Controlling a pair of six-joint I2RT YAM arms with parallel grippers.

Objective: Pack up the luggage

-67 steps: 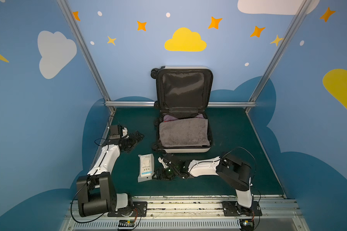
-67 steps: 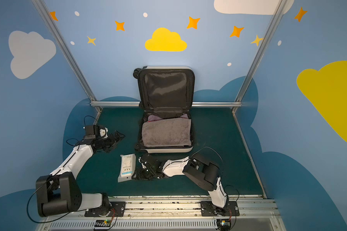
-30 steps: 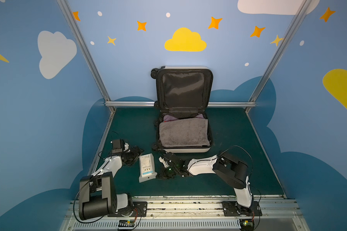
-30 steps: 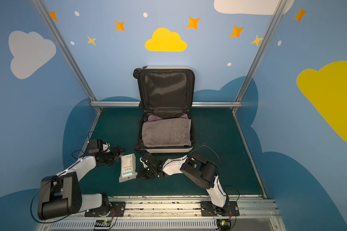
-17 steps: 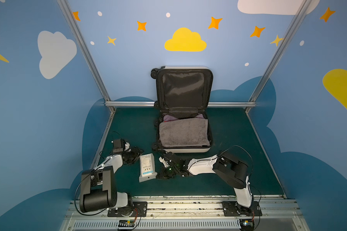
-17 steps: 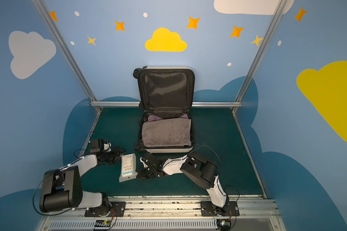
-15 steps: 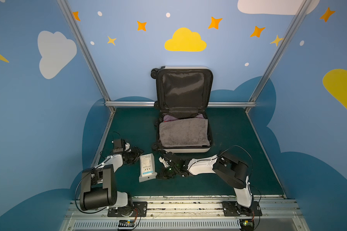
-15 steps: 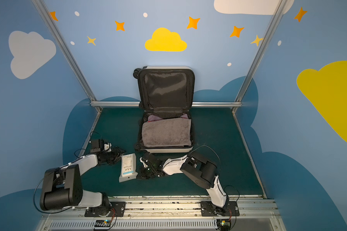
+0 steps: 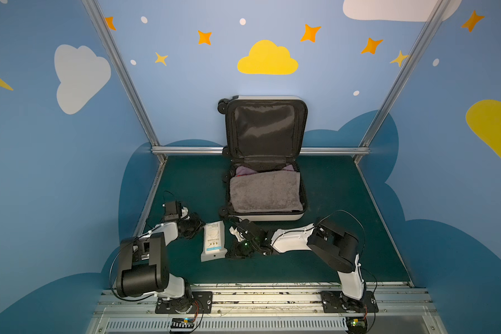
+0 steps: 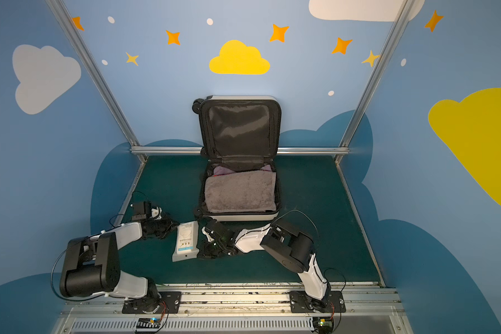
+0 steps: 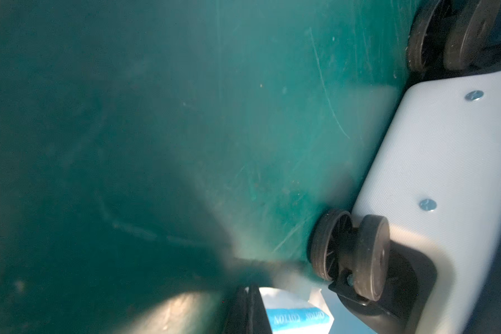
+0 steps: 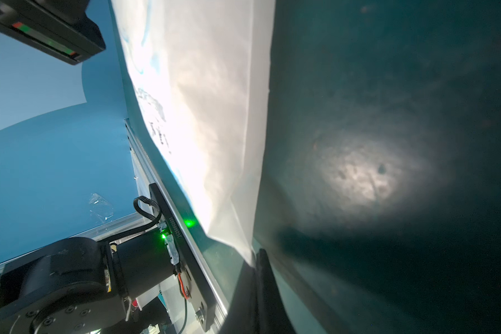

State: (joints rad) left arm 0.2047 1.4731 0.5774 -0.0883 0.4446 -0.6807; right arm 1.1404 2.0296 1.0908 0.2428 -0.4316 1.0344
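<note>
Top views both show the luggage [image 9: 268,216], a small cream-white hard-shell suitcase with black wheels and black lining. It lies open at the back middle of the dark green table [image 9: 344,217], lid upright against the blue wall.

Its base half already holds a folded grey terry towel [image 9: 265,193], with a pink-purple cloth [image 9: 245,170] showing behind it. So packing is partly done.

Not yet in: a flat white soft-plastic pack with a blue label [image 9: 213,244], on the table near the luggage's near-left wheel.

The right gripper [image 9: 230,253] is at the pack's right edge, jaws pressed together. In the right wrist view the pack's side seam runs into the tips, which reads as a pinch.

The left gripper [image 9: 199,228] is at the pack's far-left corner, jaws also pressed together. Whether it has caught any film can't be told.

Likely remaining: lift the pack, set it on the towel, and probably close the lid.
</note>
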